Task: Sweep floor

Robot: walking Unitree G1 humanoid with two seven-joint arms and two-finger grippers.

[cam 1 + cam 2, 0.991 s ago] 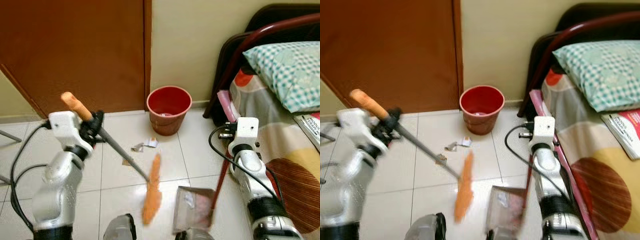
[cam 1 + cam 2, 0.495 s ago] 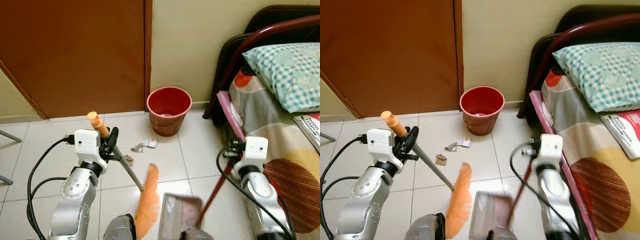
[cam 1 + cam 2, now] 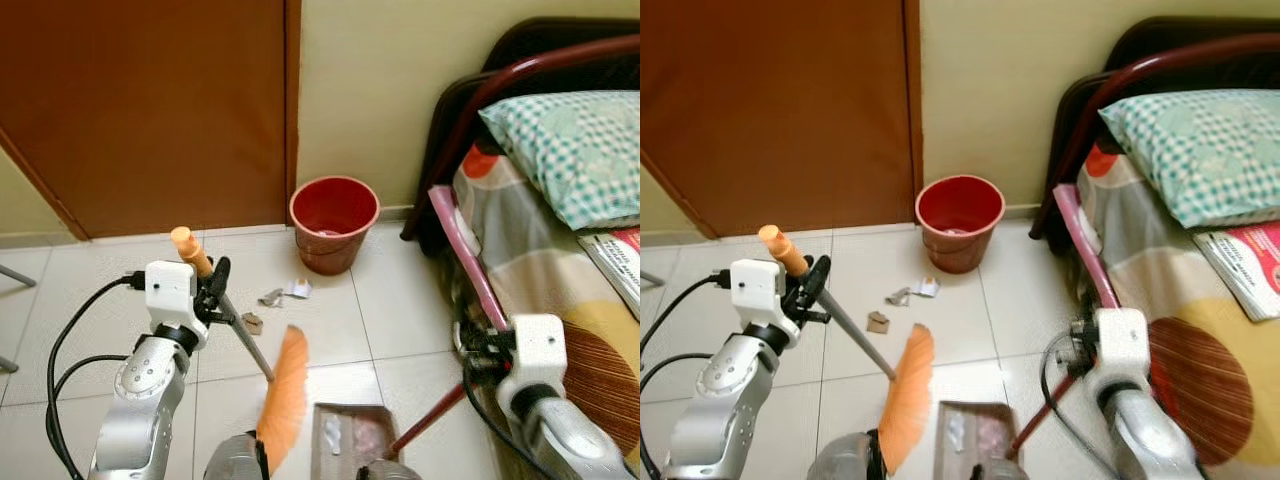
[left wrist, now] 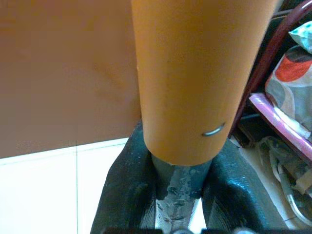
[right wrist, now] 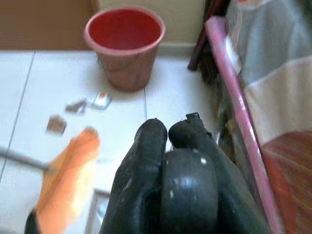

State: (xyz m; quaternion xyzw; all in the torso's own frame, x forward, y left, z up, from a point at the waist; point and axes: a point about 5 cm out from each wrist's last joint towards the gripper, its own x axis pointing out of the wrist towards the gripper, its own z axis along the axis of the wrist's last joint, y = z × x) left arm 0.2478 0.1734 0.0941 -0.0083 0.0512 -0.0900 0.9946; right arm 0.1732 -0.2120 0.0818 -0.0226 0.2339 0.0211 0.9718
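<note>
My left gripper point(image 3: 214, 288) is shut on the broom's grey shaft point(image 4: 178, 196), just below its orange grip point(image 4: 195, 73). The orange broom head point(image 3: 282, 400) hangs tilted over the tiles, beside the dustpan point(image 3: 346, 440). The dustpan lies low near my feet with some litter in it. Its red handle point(image 3: 430, 432) slants up to my right gripper point(image 3: 472, 356), which is shut on the handle's end; the black fingers point(image 5: 146, 161) are closed tight. Paper scraps point(image 3: 287, 292) and a brown scrap point(image 3: 252, 323) lie on the floor in front of the red bin point(image 3: 334, 222).
A brown door point(image 3: 150, 100) stands behind on the left. A bed with a dark red frame point(image 3: 520, 75), a pink side rail point(image 3: 462, 255) and a checked pillow point(image 3: 570, 150) stands close on the right. Cables trail from both arms.
My right arm has come nearer, laying the dustpan flatter on the floor. The broom head has swung back toward my feet, to the left of the pan.
</note>
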